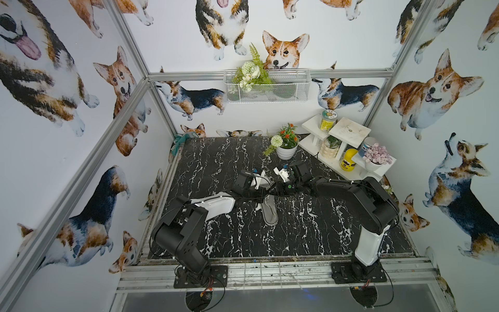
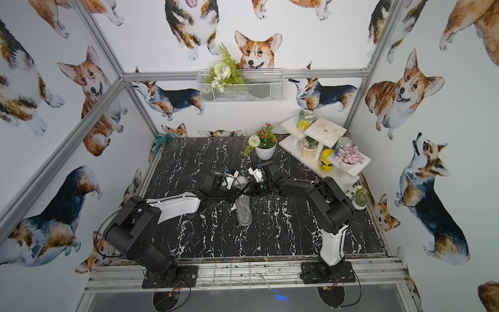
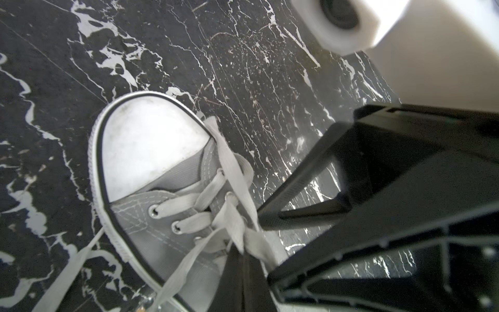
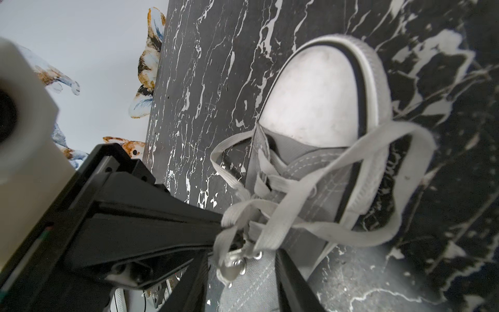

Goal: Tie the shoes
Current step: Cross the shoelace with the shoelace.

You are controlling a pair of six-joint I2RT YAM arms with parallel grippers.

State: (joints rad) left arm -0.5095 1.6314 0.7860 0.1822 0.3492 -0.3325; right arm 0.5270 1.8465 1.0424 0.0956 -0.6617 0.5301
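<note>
The shoe (image 3: 151,151) is a grey canvas sneaker with a white toe cap, lying on the black marble table (image 1: 216,167). In both top views only its heel end (image 1: 270,213) (image 2: 244,213) shows below the two crossing arms. My left gripper (image 3: 241,254) is shut on a white lace (image 3: 232,227) over the eyelets, and it also reaches in from the side in the right wrist view (image 4: 222,222). My right gripper (image 4: 243,281) is open, its fingers (image 4: 291,283) standing on either side of the shoe's upper. A large lace loop (image 4: 405,189) hangs off the shoe's side.
A white flower pot (image 1: 286,151) stands behind the shoe. A white stepped shelf (image 1: 348,129) with jars fills the back right corner. A small potted plant (image 2: 359,200) sits by the right wall. A wire basket (image 1: 291,91) hangs on the back wall. Loose lace ends (image 3: 81,259) trail on the table.
</note>
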